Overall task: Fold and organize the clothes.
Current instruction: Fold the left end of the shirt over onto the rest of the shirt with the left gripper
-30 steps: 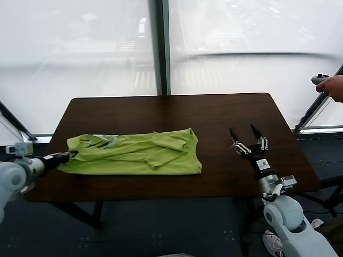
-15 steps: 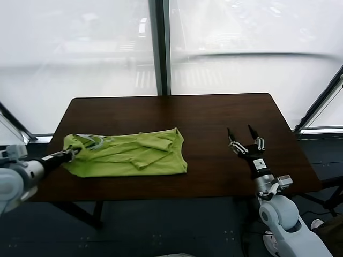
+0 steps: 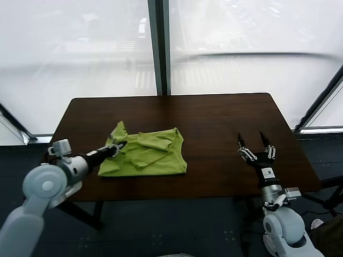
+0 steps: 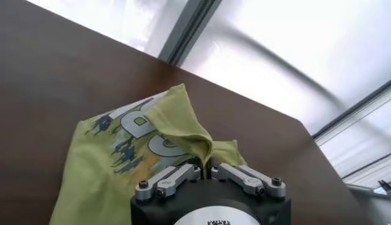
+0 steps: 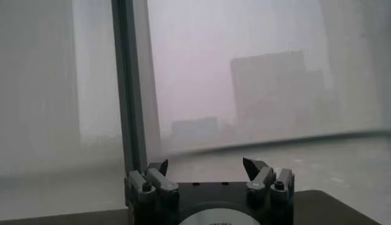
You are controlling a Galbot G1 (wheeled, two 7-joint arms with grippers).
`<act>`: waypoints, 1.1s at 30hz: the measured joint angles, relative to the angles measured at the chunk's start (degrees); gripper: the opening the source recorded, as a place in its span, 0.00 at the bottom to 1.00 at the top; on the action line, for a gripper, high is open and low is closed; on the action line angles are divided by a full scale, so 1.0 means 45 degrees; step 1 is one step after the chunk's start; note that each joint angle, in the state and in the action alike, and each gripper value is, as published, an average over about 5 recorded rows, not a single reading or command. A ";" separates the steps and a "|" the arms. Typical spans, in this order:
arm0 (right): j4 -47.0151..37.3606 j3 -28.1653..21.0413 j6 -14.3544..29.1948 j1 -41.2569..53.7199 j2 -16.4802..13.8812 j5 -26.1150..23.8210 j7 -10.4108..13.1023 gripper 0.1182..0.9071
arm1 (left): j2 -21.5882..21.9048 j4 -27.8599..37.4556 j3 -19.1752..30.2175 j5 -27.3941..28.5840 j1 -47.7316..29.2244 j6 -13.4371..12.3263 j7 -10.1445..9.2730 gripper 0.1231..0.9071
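Over the T-shirt (image 3: 146, 155), the left gripper (image 3: 119, 146) is dragging its pinched edge inward from last second's flat spread, so the fold's progressing; right gripper (image 3: 256, 153) is idling wide open well apart.

Bare table (image 3: 225, 118) lies along the far edge and right half; the bunched T-shirt (image 3: 153, 155) and left gripper (image 3: 119, 146) occupy the near-left.

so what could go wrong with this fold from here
The left gripper pinches only a thin ridge of the T-shirt, so the cloth could slip out mid-fold. The shirt is already bunched with loose folds, so carrying the edge over may trap creases. The right gripper waits open, apart from the shirt, so nothing pins the far side.
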 joint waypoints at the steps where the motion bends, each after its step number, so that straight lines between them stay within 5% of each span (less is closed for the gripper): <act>1: 0.0010 0.0060 0.0008 -0.0067 0.0083 -0.0023 -0.0003 1.00 | -0.0146 0.0044 0.0221 0.0057 -0.0142 0.0000 0.0000 0.09; 12: -0.0079 0.0302 0.0048 -0.0243 0.0669 -0.0139 -0.0011 1.00 | -0.1305 0.0625 0.1913 0.0585 -0.1251 0.0000 -0.0087 0.09; 33: -0.0377 0.0304 -0.0004 -0.0053 0.0972 -0.0341 0.0001 1.00 | -0.2395 0.1728 0.2874 0.1356 -0.1459 0.0001 -0.0021 0.09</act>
